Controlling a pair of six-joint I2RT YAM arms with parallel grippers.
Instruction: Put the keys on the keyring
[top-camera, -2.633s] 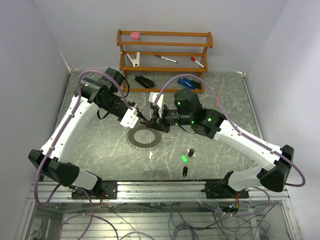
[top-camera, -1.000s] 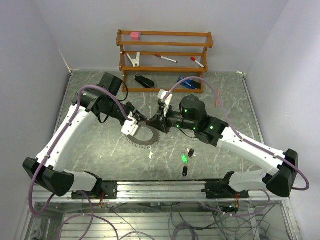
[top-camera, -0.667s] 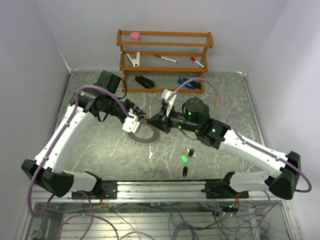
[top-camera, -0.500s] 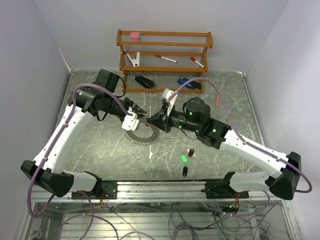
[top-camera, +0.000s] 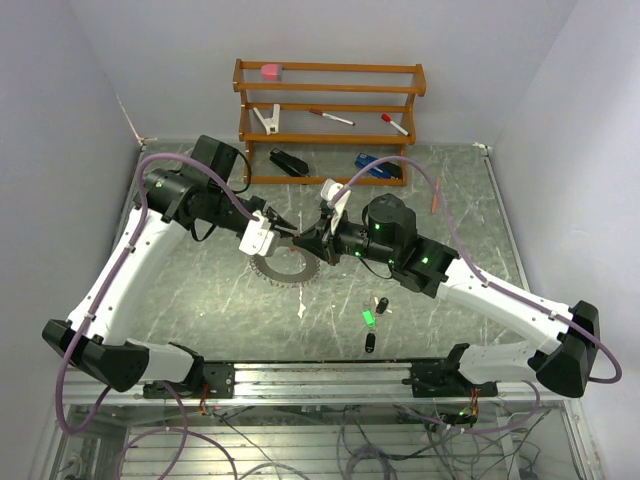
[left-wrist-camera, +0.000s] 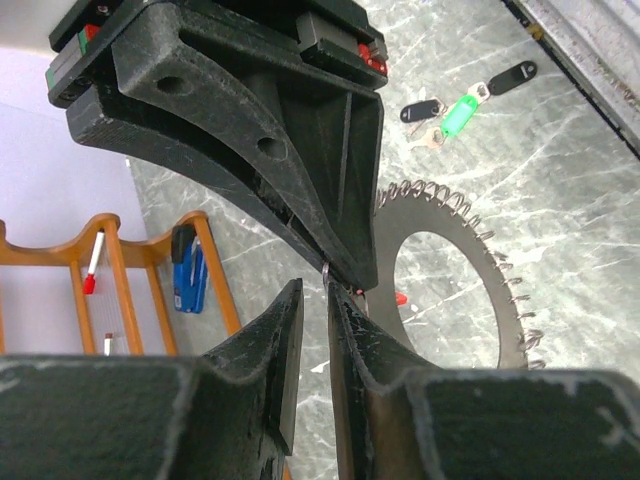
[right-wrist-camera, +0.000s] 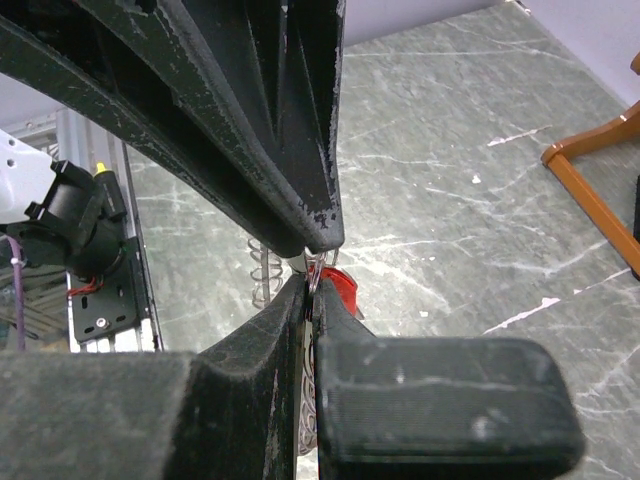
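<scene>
Overhead, both arms bend inward and meet tip to tip above the table (top-camera: 200, 290). The left gripper (top-camera: 283, 232) comes in from 9 o'clock and the right gripper (top-camera: 308, 240) from 3 o'clock. One keyring (top-camera: 262, 270) hangs in the air just under them, with the tips over its 12 o'clock rim. Three keys rest on the table at its 4 o'clock: one green key (top-camera: 369, 318) and two black keys (top-camera: 381, 304).

Next, the left wrist view shows the left gripper (left-wrist-camera: 313, 295) with its jaws a narrow slit apart and nothing between them. The keyring (left-wrist-camera: 440, 212) hangs at 3 o'clock, and a red key (left-wrist-camera: 400, 298) shows over its hole.

Lastly, the right wrist view shows the right gripper (right-wrist-camera: 312, 290) pressed closed on the thin wire loop of the one red key (right-wrist-camera: 342, 290). The keyring (right-wrist-camera: 262, 275) coils at 9 o'clock.
</scene>
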